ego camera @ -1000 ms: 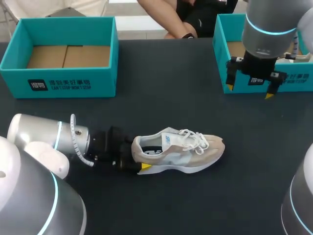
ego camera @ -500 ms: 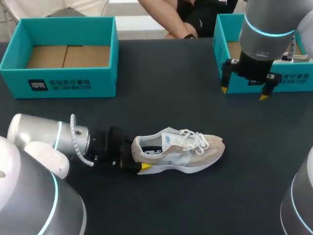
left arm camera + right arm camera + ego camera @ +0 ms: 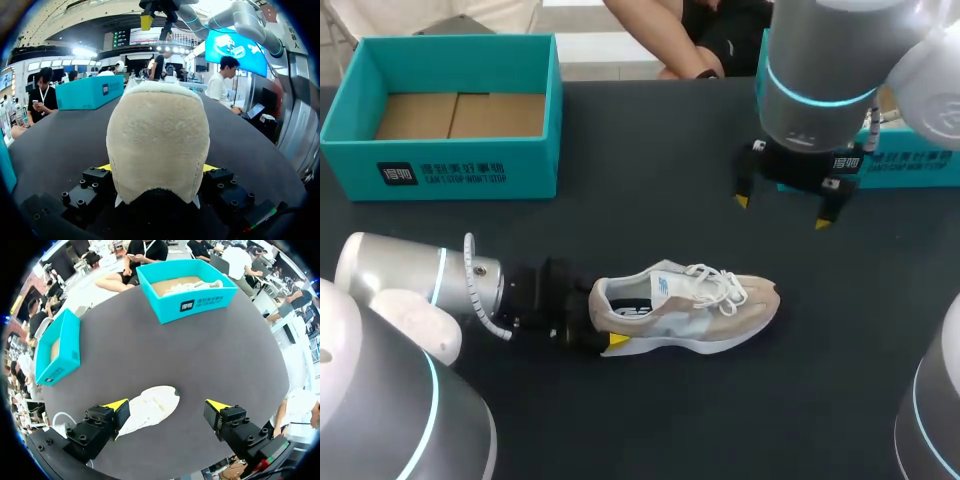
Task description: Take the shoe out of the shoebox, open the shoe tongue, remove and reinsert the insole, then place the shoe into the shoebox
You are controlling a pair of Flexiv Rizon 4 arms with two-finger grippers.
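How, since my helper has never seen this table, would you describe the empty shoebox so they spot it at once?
On the dark table, look at the far edge on the robot's left side, where an open teal shoebox stands. The other teal box, at the far right behind the right gripper, holds something white; this one shows only its bare brown cardboard floor.

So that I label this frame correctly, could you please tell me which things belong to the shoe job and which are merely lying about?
Job: shoe; left pincer, shut on its heel; right pincer, open, holding nothing; empty teal box.
Lying about, probably: second teal box holding something white; which box is the shoe's is unclear.
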